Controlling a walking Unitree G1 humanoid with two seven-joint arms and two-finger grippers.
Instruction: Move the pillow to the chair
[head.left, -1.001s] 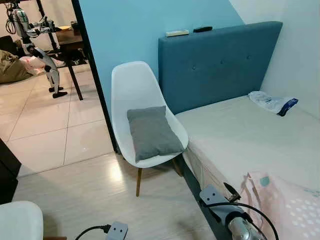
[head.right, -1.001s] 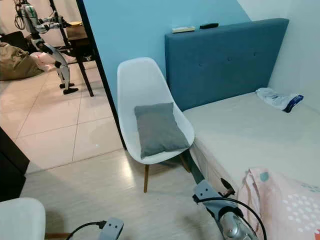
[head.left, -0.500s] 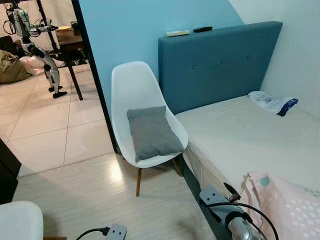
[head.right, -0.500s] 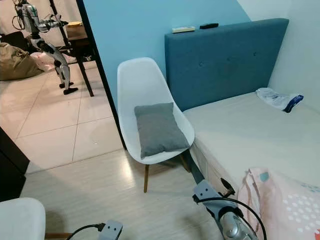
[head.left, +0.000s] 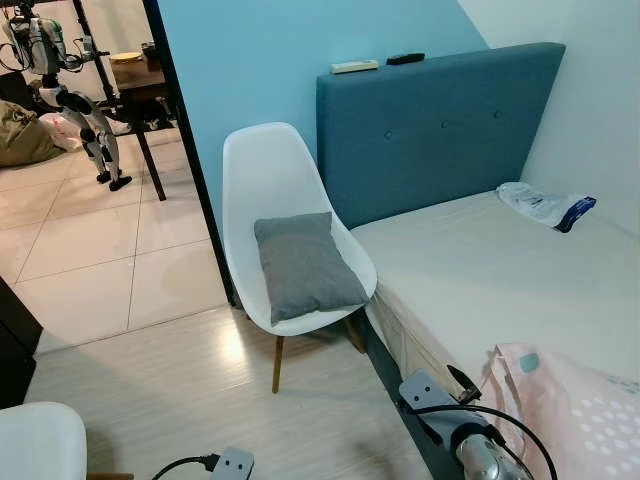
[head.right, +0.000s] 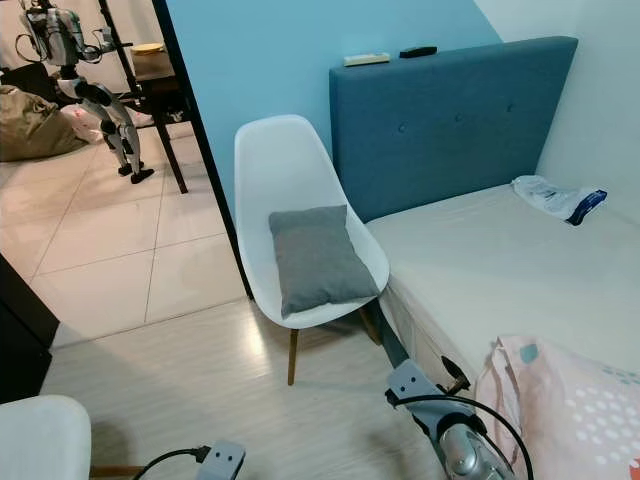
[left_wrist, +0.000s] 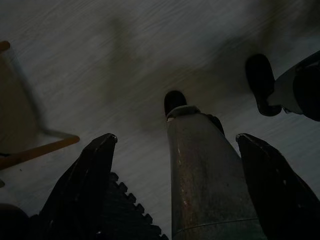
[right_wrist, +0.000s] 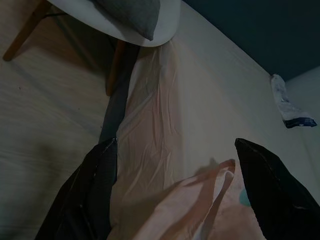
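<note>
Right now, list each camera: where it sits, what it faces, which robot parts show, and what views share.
Left and right eye views: head, facing down at the gray pillow on the white chair beside the bed; both forearms show.
Left wrist view: faces the floor; open left gripper, robot's leg.
Right wrist view: faces the bed edge; open right gripper.
Shared: right wrist also catches the pillow and chair.

Grey pillow (head.left: 303, 264): small, rectangular, plain fabric, lying on the seat of the chair (head.left: 262, 170), slightly left of frame centre. Upper edge leans against the backrest; lower edge reaches the seat's front rim. Chair: white moulded shell, wooden legs, upright on pale floor, just beside the bed's corner.
</note>
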